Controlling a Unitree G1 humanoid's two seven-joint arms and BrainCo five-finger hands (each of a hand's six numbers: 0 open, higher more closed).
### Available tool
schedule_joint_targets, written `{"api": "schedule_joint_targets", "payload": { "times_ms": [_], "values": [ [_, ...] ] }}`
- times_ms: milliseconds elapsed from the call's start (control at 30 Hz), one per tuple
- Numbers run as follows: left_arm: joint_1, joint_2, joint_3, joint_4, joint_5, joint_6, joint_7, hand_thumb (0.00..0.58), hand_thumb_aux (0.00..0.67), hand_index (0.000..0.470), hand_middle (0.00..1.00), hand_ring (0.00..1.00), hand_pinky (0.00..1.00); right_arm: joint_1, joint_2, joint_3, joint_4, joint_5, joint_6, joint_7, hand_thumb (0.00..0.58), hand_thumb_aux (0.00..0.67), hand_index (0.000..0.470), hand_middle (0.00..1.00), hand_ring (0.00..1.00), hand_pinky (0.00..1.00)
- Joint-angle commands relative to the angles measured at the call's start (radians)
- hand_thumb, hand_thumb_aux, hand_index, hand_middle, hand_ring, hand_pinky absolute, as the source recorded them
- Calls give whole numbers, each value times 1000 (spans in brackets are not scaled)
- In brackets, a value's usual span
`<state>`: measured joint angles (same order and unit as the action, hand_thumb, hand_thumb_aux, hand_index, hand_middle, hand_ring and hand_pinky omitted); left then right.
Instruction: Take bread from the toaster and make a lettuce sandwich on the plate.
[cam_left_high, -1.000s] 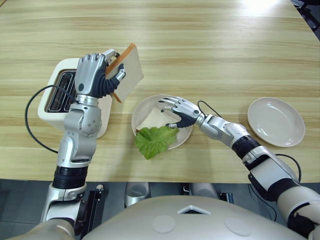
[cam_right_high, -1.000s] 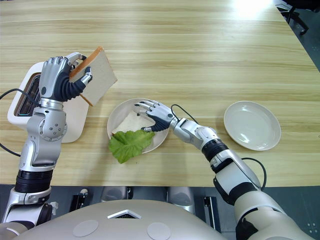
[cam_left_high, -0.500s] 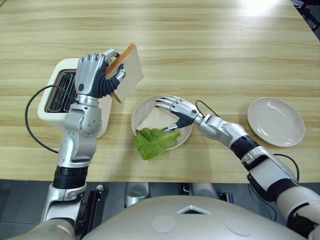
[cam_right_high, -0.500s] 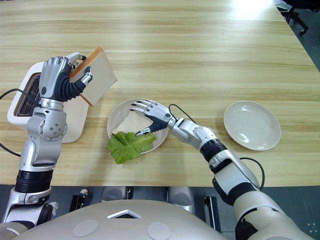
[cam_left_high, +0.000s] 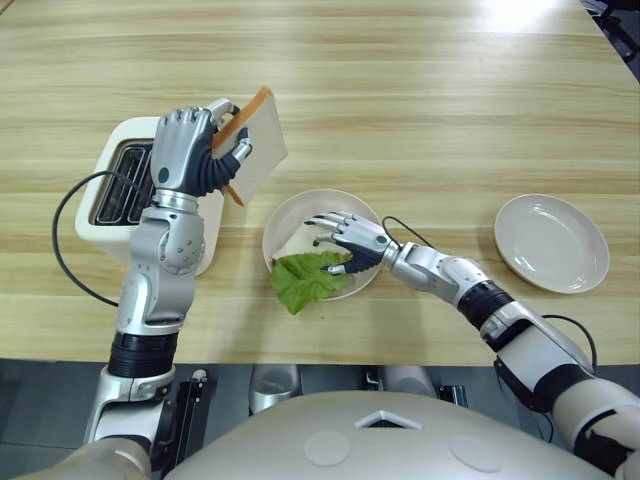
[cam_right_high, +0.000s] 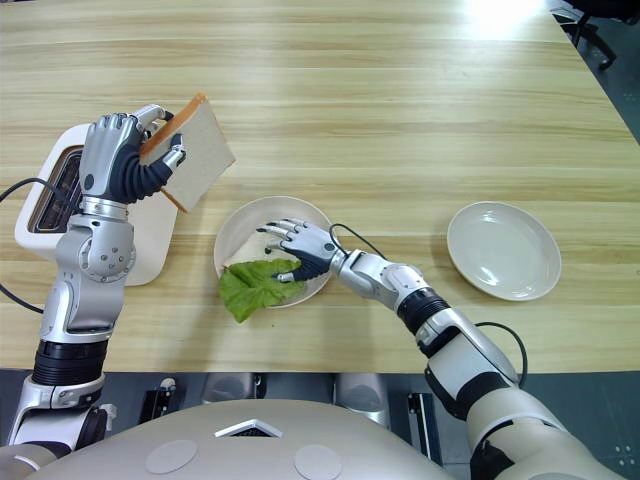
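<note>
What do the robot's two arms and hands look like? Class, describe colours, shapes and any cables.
Both arms are silver shells with black bands at the joints. The left hand and right hand have silver backs, segmented silver fingers and black inner sides. A thin black cable loops beside the right wrist.

Light wooden surface (cam_left_high: 420, 100) noted. On it are placed: white toaster (cam_left_high: 125, 132) at left, plate (cam_left_high: 320, 202) centrally, second plate (cam_left_high: 551, 243) well apart at right.
</note>
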<state>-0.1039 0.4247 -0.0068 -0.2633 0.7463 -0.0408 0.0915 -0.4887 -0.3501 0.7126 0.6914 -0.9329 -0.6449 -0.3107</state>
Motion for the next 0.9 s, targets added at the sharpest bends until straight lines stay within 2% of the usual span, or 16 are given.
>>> {"api": "schedule_joint_targets", "payload": {
  "times_ms": [33, 233, 400, 600, 667, 733, 900],
  "values": [
    [-2, 5, -15, 17, 15, 6, -3, 580, 665, 456, 1000, 1000, 1000, 27, 4, 32, 4, -22, 2, 20, 539, 491, 337, 0, 0, 0],
    [-3, 6, -15, 21, 14, 8, -6, 580, 659, 453, 1000, 1000, 1000, 35, 11, 45, 4, -30, 4, 24, 549, 515, 354, 0, 0, 0],
    [-2, 5, -19, 33, 13, 6, -5, 579, 649, 446, 1000, 1000, 1000, 33, 13, 45, 3, -26, 6, 25, 543, 502, 345, 0, 0, 0],
    [-4, 5, -21, 41, 16, 7, -4, 575, 610, 419, 1000, 1000, 1000, 21, 10, 35, -4, -19, 12, 22, 550, 518, 355, 0, 0, 0],
    [-5, 6, -23, 43, 16, 8, -3, 574, 604, 415, 1000, 1000, 1000, 16, 9, 29, -7, -17, 15, 17, 579, 644, 442, 0, 0, 0],
    [-5, 7, -25, 46, 16, 9, -1, 573, 599, 411, 1000, 1000, 1000, 11, 7, 22, -14, -11, 16, 16, 580, 670, 460, 0, 0, 0],
    [-7, 7, -28, 50, 17, 9, 1, 569, 578, 397, 1000, 1000, 1000, 1, 0, 9, -20, -4, 22, 10, 580, 670, 460, 0, 0, 0]
  ]
}}
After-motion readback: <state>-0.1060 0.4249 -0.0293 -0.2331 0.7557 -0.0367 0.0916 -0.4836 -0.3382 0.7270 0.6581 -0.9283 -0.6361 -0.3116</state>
